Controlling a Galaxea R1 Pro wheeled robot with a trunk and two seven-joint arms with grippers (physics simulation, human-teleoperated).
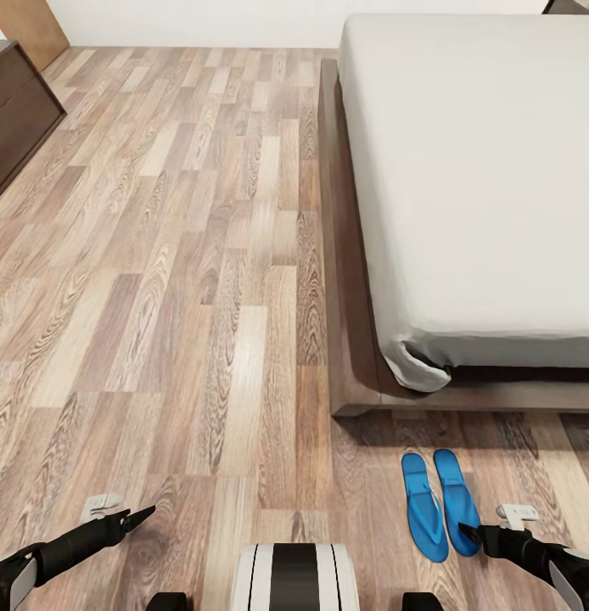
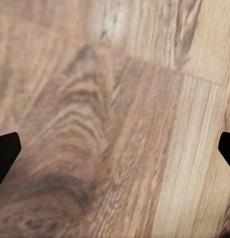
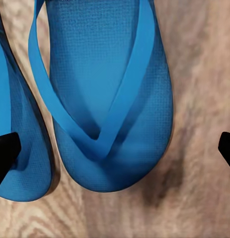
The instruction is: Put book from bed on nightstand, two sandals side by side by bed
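Two bright blue sandals (image 1: 423, 507) (image 1: 457, 496) lie side by side on the wood floor, just off the foot corner of the bed (image 1: 481, 170). My right gripper (image 1: 466, 534) hovers open at the near end of the right-hand sandal. In the right wrist view that sandal (image 3: 110, 99) lies below the gripper (image 3: 115, 151), between its spread fingertips (image 3: 5, 151), with the other sandal (image 3: 15, 148) beside it. My left gripper (image 1: 146, 513) (image 2: 115, 153) is open over bare floor, holding nothing. The book is out of view.
The bed's dark wooden frame (image 1: 345, 297) runs down the middle of the head view. A dark brown cabinet (image 1: 14, 110) stands at the far left, with a wooden panel (image 1: 31, 25) behind it. A dark corner (image 1: 574, 5) peeks out past the bed's far end. My base (image 1: 294, 577) is below.
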